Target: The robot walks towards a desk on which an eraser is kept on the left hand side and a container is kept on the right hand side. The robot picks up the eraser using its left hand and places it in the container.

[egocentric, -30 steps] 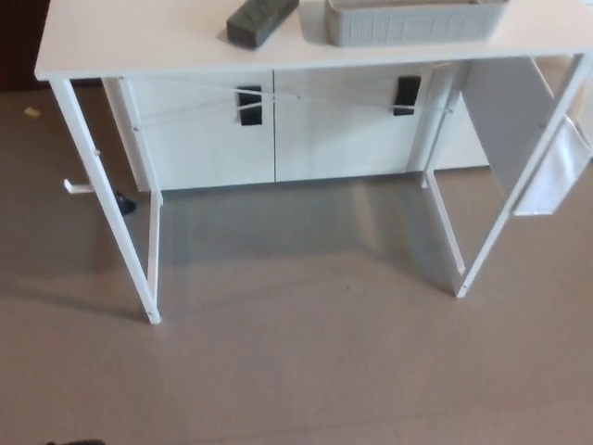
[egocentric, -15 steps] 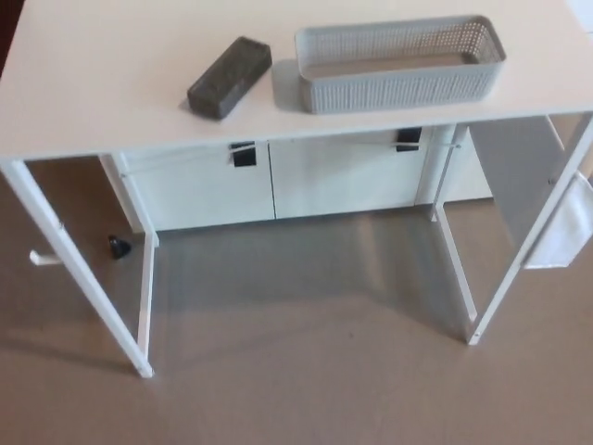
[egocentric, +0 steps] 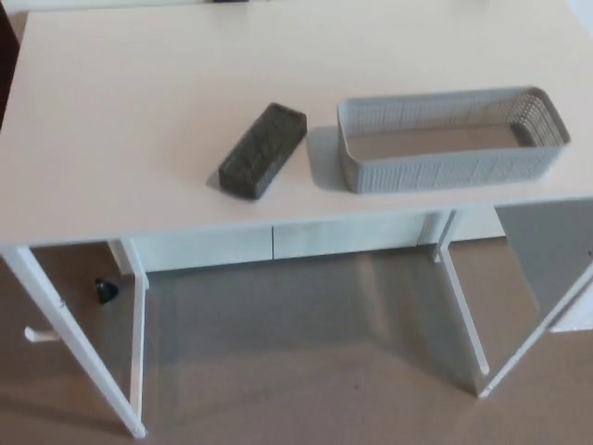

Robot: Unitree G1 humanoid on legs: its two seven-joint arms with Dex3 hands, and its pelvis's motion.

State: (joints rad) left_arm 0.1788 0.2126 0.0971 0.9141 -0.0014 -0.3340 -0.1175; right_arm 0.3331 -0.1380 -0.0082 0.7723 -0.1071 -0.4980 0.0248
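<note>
On the white desk (egocentric: 139,111), seen from the head view, the eraser (egocentric: 263,150) lies flat and slanted, one end toward the near edge, the other toward the container (egocentric: 451,139). It is a dark grey oblong block with a speckled, felt-like face. The container, a pale grey perforated basket, stands just beside it on the right, apart from it, and looks empty. Neither the left hand nor the right hand shows in this view, so nothing can be said of their fingers, and nothing is held. The pickup is not yet begun.

Judging by its look, the eraser should be light and fairly stiff, with a rough surface that is unlikely to slip and no fragility to worry about. The sensible hold is across its narrow width near the middle, thumb on one long side and fingers on the other, matching its slant. Beneath the desk, a white cabinet (egocentric: 213,247) and grey floor (egocentric: 296,371) are visible.
</note>
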